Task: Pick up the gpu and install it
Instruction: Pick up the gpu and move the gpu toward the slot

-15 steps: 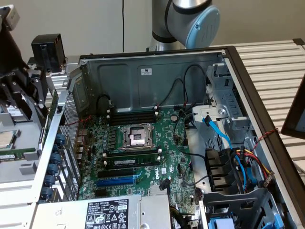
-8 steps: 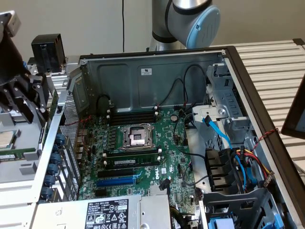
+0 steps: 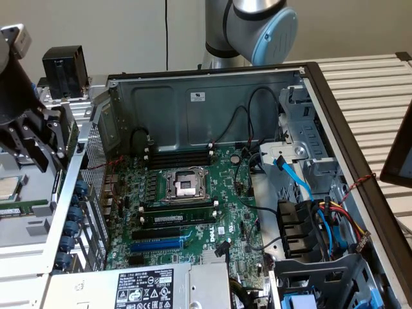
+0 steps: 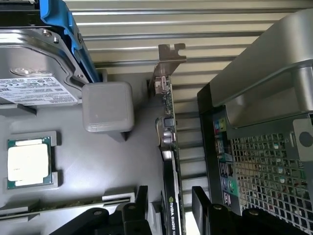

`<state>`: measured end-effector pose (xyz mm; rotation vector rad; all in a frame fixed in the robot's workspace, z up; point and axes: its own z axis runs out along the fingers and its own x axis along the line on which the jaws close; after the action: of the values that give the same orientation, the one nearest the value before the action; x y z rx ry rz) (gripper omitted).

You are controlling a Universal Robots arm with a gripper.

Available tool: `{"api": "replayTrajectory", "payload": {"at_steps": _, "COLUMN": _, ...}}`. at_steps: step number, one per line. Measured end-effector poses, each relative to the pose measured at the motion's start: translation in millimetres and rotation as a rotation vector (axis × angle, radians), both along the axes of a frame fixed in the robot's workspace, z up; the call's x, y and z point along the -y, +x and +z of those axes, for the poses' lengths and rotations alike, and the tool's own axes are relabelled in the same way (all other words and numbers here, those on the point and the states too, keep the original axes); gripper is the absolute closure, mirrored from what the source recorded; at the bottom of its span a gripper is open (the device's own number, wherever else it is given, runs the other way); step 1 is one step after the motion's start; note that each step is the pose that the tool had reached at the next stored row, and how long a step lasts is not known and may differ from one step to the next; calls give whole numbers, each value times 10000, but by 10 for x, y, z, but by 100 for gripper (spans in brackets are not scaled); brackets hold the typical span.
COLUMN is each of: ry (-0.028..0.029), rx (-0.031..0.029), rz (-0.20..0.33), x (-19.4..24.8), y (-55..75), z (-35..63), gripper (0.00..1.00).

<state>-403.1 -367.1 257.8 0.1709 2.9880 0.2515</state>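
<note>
Spread wide, black two-fingered claw (image 4: pixel 169 196) straddling upright green gpu (image 4: pixel 167 117) with black shroud, silver end bracket, lettered NVIDIA QUADRO, at grey plastic tray's (image 4: pixel 98 161) edge beside perforated metal case (image 4: pixel 264 171).

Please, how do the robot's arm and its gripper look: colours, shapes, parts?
The arm is a silver-grey tube, and its joint carries a round light-blue cap. The gripper is black, with two flat angular fingers on linkages with round pivots.
</note>
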Motion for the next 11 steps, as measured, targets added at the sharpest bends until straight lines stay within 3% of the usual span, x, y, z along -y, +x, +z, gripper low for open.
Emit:
{"api": "replayTrajectory", "payload": {"at_steps": 5, "ry": 95, "rx": 27, "rz": 102, "x": 0, "y": 7, "z": -40, "gripper": 51}}
{"api": "replayTrajectory", "payload": {"at_steps": 8, "ry": 189, "rx": 26, "rz": 218, "x": 3, "y": 10, "z": -55, "gripper": 51}}
{"api": "replayTrajectory", "payload": {"at_steps": 11, "ry": 208, "rx": 25, "rz": 234, "x": 8, "y": 42, "z": -60, "gripper": 51}}
